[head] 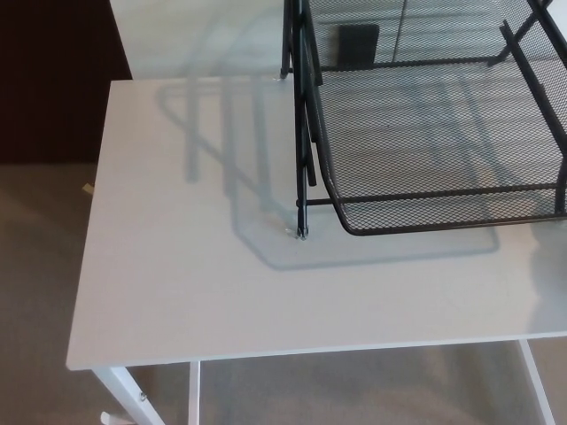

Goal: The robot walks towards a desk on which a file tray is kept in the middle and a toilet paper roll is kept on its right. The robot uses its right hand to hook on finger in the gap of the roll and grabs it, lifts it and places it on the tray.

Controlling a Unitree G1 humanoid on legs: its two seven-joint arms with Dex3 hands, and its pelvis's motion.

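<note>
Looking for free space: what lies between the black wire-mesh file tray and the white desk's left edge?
Head view: the white desk is bare there; only the black wire-mesh file tray casts its shadow.

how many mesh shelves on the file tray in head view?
2. The lower shelf is in front, over the desk at picture right. The upper shelf is behind it at the top edge. The frame may cut off more.

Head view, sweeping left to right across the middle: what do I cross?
Carpet floor → white desk → black mesh file tray. No toilet paper roll and neither robot hand shows in this view.
</note>
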